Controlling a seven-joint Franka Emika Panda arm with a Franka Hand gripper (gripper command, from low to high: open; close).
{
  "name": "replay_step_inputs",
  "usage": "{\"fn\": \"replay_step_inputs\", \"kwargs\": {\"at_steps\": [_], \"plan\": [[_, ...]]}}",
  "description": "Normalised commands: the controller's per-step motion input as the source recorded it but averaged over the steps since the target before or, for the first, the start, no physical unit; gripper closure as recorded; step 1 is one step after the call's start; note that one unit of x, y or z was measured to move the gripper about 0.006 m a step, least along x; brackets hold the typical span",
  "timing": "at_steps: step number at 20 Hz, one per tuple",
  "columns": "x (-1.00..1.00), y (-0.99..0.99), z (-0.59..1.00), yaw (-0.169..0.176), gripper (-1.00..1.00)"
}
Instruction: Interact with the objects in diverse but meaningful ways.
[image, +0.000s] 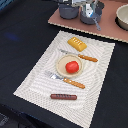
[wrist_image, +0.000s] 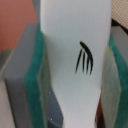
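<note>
So the toy fish is the thing in play here: in the wrist view it fills most of the frame, white with a dark claw-like mark on its side, and it sits squeezed between the two green pads (wrist_image: 36, 85) of the jaws. They're closed in on it from both sides, touching it, so it's held. In the exterior view the gripper (image: 90, 11) is up at the far end over the reddish-brown board (image: 107, 27), right by the two grey pots (image: 68, 10), though it's too blurry there to make out the fish itself.

The rest of the toy stuff is down on the striped placemat (image: 35, 80), well apart from the gripper. The red tomato (image: 72, 67) sits on the round tan plate (image: 62, 62) in the middle of the mat. The yellow bread block (image: 77, 44) lies just past the plate, toward the far edge of the mat. The brown sausage (image: 63, 96) lies flat near the mat's near edge.

There's also a knife (image: 80, 56) with an orange handle between the bread and the plate, and a fork (image: 66, 80) with an orange handle just on the near side of the plate. A light bowl (image: 122, 17) sits at the board's end on the exterior view's right. Everything's on a dark surface (image: 20, 35).
</note>
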Motion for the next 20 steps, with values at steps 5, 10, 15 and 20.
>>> {"fn": "replay_step_inputs", "kwargs": {"at_steps": [5, 10, 15, 20], "plan": [[0.57, 0.78, 0.22, 0.0, 1.0], [0.43, 0.73, 0.08, -0.001, 1.0], [0.35, 0.52, 0.01, -0.012, 1.0], [0.4, 0.57, 0.08, -0.01, 1.0]]}}
